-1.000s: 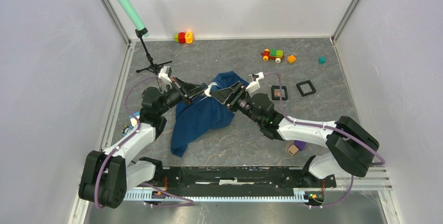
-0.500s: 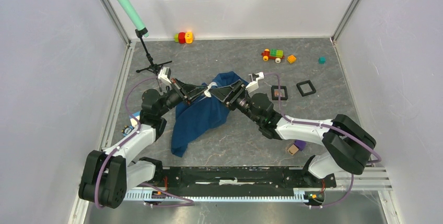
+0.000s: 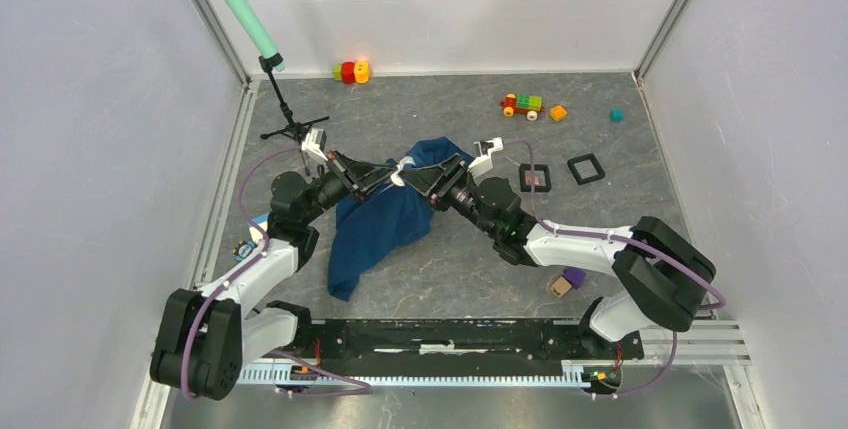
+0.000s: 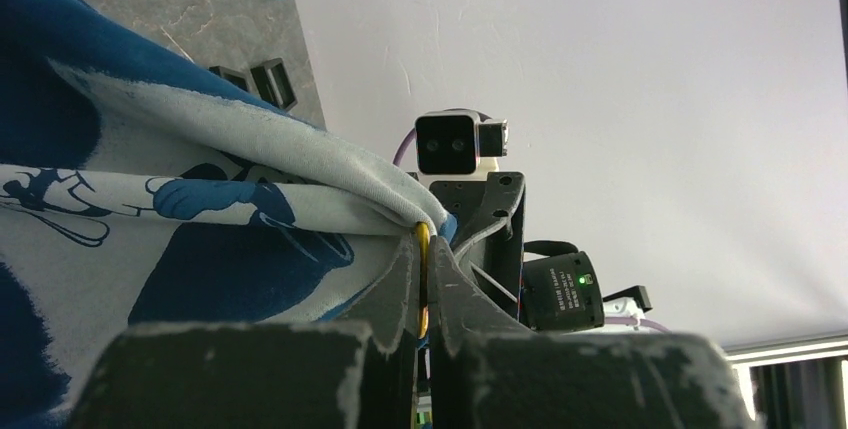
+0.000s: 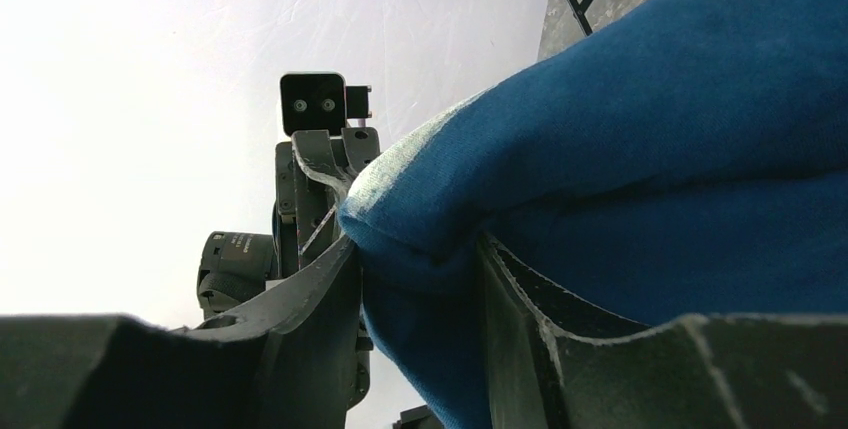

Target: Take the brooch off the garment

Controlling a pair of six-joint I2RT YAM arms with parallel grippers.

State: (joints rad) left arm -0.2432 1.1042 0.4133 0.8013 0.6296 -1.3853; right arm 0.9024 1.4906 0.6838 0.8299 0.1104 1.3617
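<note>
Both arms meet over the middle of the desk (image 3: 480,269). They hold a peak of the dark blue T-shirt (image 3: 385,224) up between them, and the rest drapes down toward the near-left. My read is that one side anchors the cloth so the other can pull against it.

Left claw (image 4: 422,239): fingers pressed together, pinching the white printed part of the shirt. A thin yellow sliver (image 4: 422,284) shows in the seam between them. It may be the brooch, but I cannot tell.

Right claw (image 5: 415,249): jaws partway apart, with a rounded fold of blue cloth filling the gap and touching both fingers. I judge that a clamp on the shirt, not on any pin.

No brooch is plainly visible from overhead.
</note>
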